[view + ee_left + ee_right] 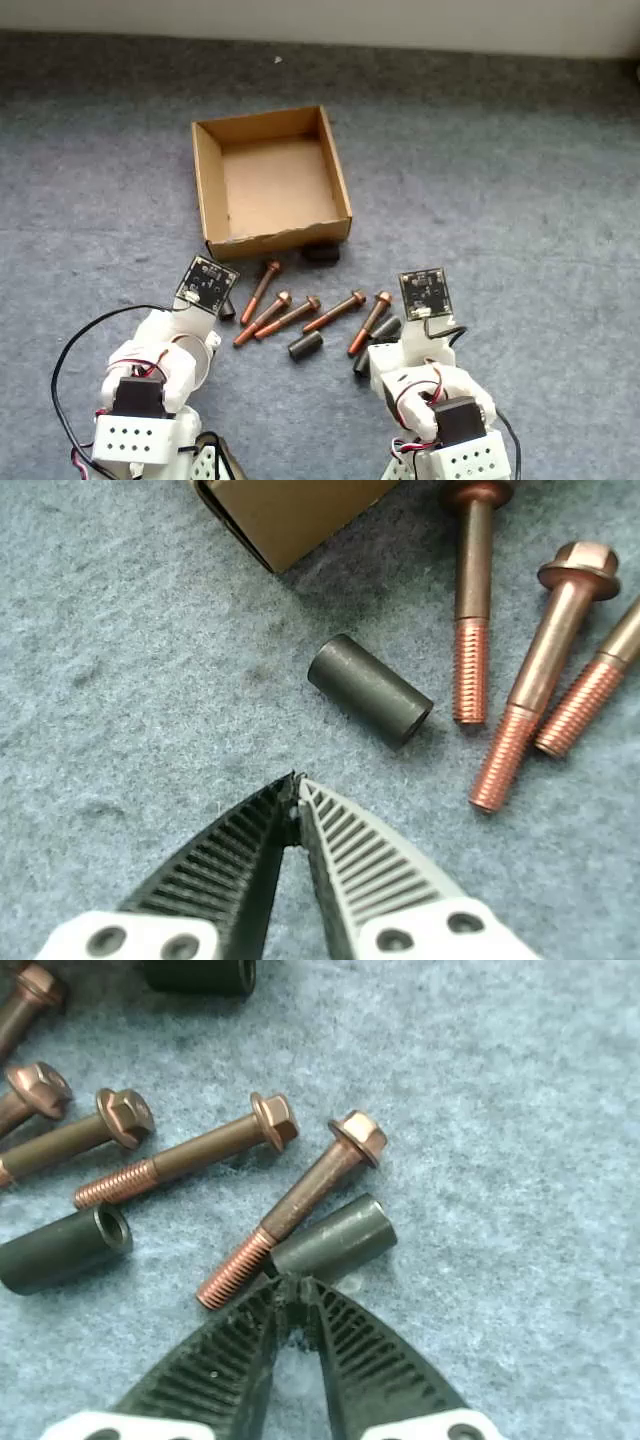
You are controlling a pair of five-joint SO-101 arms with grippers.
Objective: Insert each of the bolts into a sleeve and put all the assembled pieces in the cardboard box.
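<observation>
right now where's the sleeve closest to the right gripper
In the right wrist view the sleeve lies just ahead of the shut right gripper, right beside the threaded half of the nearest bolt.

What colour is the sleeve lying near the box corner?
The sleeve is dark grey, nearly black; the left wrist view shows it best.
</observation>
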